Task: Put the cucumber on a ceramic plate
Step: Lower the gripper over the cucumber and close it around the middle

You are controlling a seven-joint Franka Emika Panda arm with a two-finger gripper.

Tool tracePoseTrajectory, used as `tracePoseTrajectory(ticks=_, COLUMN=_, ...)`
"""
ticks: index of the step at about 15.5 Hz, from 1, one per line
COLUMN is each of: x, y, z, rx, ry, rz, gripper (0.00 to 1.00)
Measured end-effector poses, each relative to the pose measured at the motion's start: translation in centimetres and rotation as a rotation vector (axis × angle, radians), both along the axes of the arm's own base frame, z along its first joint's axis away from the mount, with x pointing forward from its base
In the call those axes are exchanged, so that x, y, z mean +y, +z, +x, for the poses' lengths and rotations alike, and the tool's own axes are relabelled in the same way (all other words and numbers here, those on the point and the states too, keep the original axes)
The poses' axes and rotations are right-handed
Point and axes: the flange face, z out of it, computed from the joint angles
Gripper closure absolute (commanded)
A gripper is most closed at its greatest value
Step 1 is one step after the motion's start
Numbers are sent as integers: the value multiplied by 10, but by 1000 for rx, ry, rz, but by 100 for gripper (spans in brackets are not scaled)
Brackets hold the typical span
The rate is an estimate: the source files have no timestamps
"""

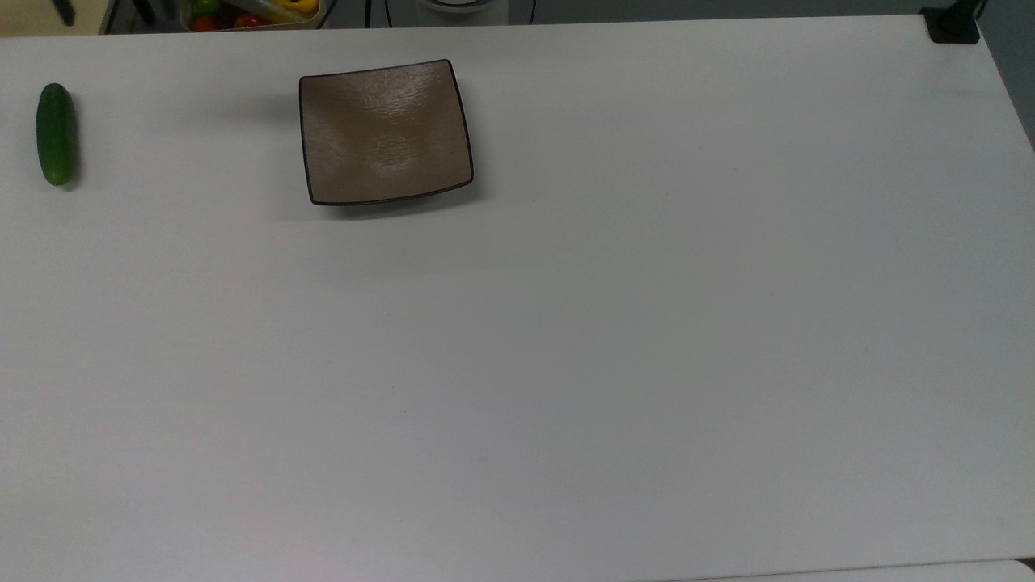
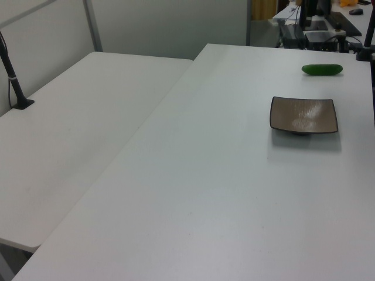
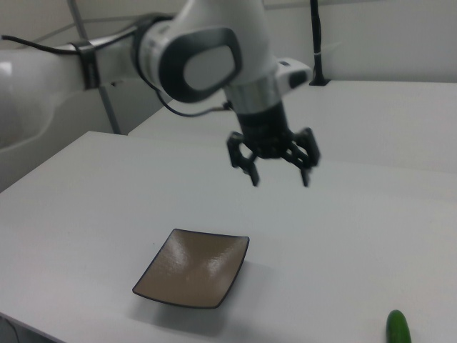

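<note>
Hand (image 3: 279,176) hangs above the tabletop (image 3: 343,236), fingers spread, empty. Dark green cucumber (image 1: 57,134) lies well apart from the ceramic plate (image 1: 385,132).

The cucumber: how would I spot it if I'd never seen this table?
Find the big white table. In the top view, look left of the square brown plate, near the table's edge. The cucumber lies there alone: small, dark green, round-ended.

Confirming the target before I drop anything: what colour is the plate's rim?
Thin and dark, nearly black, around the brown plate; the top view shows it best.
</note>
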Motion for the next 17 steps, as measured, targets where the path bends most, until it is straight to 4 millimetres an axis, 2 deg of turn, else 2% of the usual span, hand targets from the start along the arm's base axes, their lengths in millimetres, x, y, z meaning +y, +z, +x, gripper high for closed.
tracePoseTrajectory(ticks=4, x=-46, y=-38, z=0, rx=-9, ry=-54, rz=-31, gripper=0)
tracePoseTrajectory(ticks=9, x=-94, y=-113, z=-2, rx=79, ry=-100, rz=-86, gripper=0)
tracePoseTrajectory(ticks=12, x=-117, y=-153, z=-2, rx=115, ry=-92, rz=-107, gripper=0)
tracePoseTrajectory(ticks=17, x=-149, y=-199, z=-6, rx=152, ry=-64, rz=-169, gripper=0)
